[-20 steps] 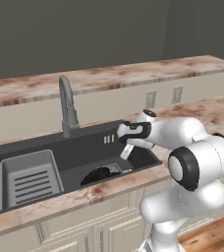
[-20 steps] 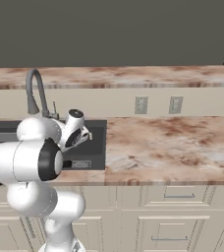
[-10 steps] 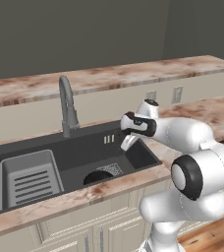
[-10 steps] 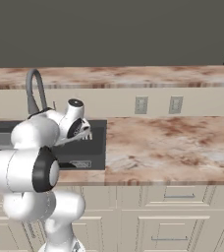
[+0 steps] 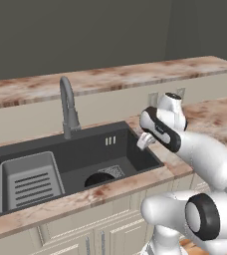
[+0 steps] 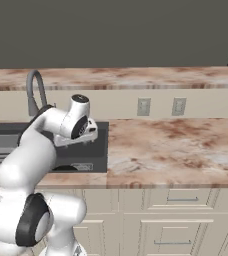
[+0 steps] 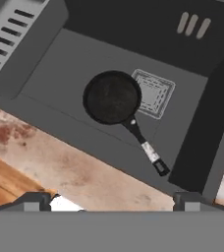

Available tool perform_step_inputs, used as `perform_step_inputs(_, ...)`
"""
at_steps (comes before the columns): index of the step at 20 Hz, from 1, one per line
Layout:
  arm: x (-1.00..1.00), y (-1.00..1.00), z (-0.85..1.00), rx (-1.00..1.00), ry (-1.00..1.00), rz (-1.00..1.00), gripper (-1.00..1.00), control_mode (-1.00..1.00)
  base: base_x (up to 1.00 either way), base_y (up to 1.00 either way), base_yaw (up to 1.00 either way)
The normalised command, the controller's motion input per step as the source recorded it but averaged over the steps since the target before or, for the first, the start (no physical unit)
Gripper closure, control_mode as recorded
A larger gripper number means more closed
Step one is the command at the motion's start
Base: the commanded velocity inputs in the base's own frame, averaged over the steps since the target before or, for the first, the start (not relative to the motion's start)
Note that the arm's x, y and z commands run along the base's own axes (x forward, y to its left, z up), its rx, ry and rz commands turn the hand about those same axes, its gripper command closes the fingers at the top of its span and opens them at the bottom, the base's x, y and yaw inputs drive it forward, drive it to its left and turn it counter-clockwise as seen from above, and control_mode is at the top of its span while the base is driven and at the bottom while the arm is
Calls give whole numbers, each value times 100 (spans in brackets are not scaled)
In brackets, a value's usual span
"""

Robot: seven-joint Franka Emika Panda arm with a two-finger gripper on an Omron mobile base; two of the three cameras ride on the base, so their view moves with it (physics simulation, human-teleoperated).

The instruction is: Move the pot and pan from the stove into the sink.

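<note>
Compared with a second ago, the gripper is standing higher, having risen from low over the basin to above the right rim of the sink, and the arm is reaching further forward. Its jaws are standing wide apart, with nothing between them. The pan is lying flat on the sink floor, released, its bowl overlapping one corner of the square drain grate. Its long axis is running from the bowl toward the front right corner of the basin, pale-banded handle tip leading. The slotted tray is sitting at the left end. No readable writing is showing.
</note>
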Motion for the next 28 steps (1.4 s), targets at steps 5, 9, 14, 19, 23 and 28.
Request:
perform_step_inputs(5, -77, -38, 55, 0, 0, -7, -100, -100, 0, 0, 0)
perform_step_inputs(9, -78, -23, 53, -2, -1, -5, -100, -100, 0, 0, 0)
perform_step_inputs(14, -76, -6, 54, -6, -2, -9, -100, -100, 0, 0, 0)
perform_step_inputs(19, -62, 4, 53, -6, -16, -20, -100, -100, 0, 0, 0)
perform_step_inputs(23, -55, 2, 53, -3, -21, -22, -100, -100, 0, 0, 0)
perform_step_inputs(28, -66, -4, 34, -2, -18, -19, -100, -100, 0, 0, 0)
